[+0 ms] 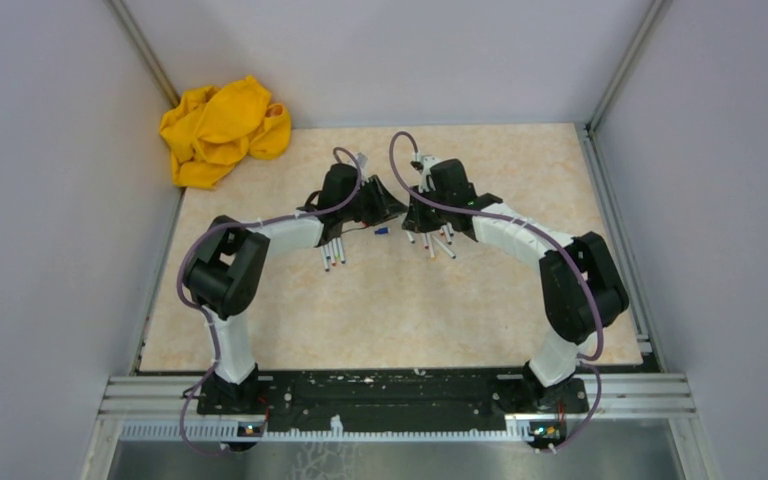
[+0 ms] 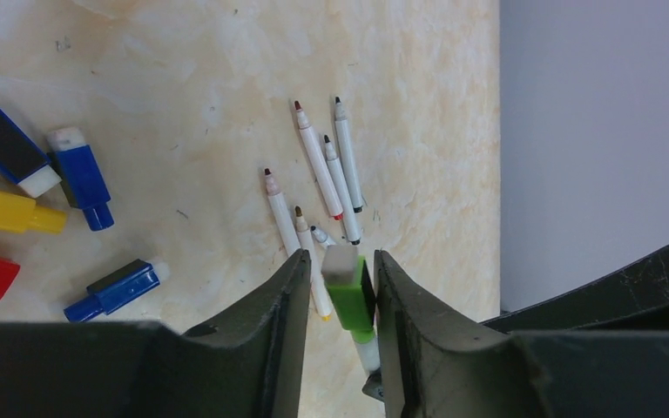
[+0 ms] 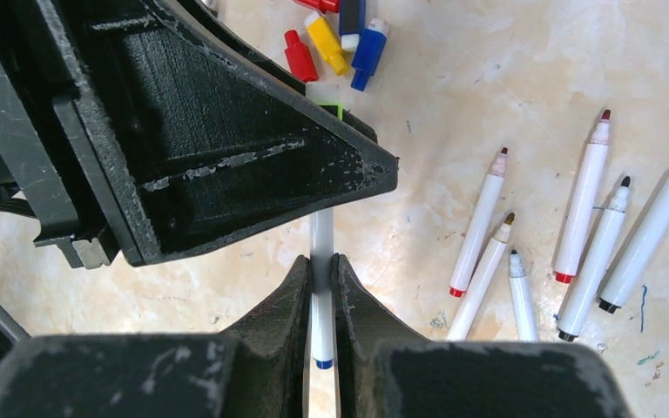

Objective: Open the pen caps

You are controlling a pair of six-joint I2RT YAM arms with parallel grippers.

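Between the tips of the left gripper (image 2: 341,257) sits a green cap (image 2: 348,292), whether pinched I cannot tell, its pen (image 3: 320,233) clamped in the right gripper (image 3: 320,261) opposite, so one cap remains on, with bared pens (image 3: 582,205) and loose caps (image 3: 329,42) lying beyond both grippers

No writing, brand, number or sign is legible on the pens (image 2: 318,161) or pen caps (image 2: 83,178).
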